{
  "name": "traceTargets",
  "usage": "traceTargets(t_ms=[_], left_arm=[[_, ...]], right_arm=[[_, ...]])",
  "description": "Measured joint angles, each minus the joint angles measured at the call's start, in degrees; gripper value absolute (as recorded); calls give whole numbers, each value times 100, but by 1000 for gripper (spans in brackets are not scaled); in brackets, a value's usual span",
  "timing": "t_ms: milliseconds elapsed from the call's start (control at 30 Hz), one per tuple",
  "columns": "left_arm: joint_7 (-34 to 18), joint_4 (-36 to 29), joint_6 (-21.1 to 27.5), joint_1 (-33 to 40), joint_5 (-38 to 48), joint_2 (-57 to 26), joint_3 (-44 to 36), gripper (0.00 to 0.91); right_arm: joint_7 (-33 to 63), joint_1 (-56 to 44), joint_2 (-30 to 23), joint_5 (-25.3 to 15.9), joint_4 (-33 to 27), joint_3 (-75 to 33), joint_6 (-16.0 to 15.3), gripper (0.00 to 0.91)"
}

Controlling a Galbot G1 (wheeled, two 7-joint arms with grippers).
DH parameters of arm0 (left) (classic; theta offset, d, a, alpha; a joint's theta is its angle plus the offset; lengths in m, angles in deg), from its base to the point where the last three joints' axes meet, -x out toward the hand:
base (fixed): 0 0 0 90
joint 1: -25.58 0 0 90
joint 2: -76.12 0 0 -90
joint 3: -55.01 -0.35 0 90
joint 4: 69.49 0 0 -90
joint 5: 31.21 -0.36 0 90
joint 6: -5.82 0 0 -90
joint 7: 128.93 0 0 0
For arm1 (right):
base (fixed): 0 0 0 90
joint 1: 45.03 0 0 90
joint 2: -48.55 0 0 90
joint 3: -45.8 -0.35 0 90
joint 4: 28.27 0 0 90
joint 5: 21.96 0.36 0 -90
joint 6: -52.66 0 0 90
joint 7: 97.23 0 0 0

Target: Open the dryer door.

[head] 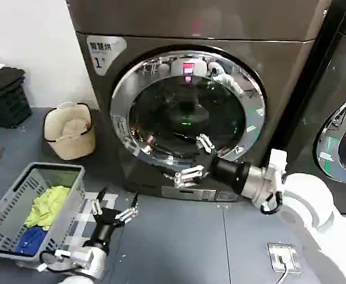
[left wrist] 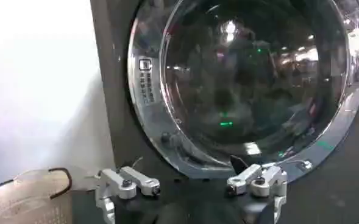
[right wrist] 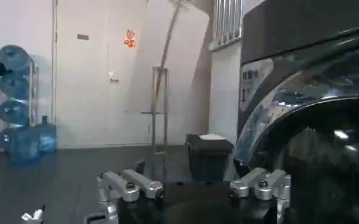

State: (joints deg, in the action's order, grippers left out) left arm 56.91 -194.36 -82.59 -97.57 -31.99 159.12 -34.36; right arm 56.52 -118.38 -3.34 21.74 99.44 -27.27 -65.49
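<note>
While the two arms sit low before the machine, the parts read as follows:

Dryer door: large round dryer door [head: 187, 109] with a wide shiny chrome rim and a dark tinted glass centre, lying flush and closed in the front of the bronze-grey machine [head: 279, 65] labelled "1"; the glass carries small green and pink glints, and the left wrist view gives the same chrome ring and dark glass [left wrist: 252, 79] close up

Right gripper: silver two-fingered right gripper [head: 195, 158] on a black wrist, at the lower right arc of the door's rim, fingers spread wide with one over the glass edge and one below the rim; nothing between them; whether a finger touches the chrome cannot be told

Left gripper: left gripper [head: 113, 204] low over the dark grey floor [head: 190, 242], well apart from the door, fingers parted wide and empty

Surroundings: grey plastic basket [head: 7, 201] with yellow-green and blue cloth beside the left arm; beige fabric bin [head: 69, 131] against the wall; neighbouring darker machine [head: 338, 130] on the robot's right
</note>
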Motion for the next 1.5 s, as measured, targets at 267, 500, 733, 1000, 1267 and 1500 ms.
traceTargets(t_ms=[267, 500, 733, 1000, 1267, 1500], left_arm=[[0, -57, -12, -60, -5, 4, -8, 907], [-2, -127, -12, -134, -13, 12, -7, 907], [-2, -159, -12, -169, -30, 20, -12, 907], [-2, -202, -12, -197, -40, 16, -17, 907], [-2, -215, -11, -205, -44, 17, -20, 907], [-2, -252, -13, -232, -53, 22, -23, 907]], right_arm=[[72, 206, -130, -306, -323, 274, 127, 907], [190, 416, -204, -346, -592, 497, 217, 907], [339, 683, -317, -363, -837, 775, 251, 907], [413, 972, -379, -364, -1094, 1044, 328, 907], [502, 1223, -494, -420, -1327, 1319, 379, 907], [569, 1418, -641, -490, -1535, 1538, 399, 907]])
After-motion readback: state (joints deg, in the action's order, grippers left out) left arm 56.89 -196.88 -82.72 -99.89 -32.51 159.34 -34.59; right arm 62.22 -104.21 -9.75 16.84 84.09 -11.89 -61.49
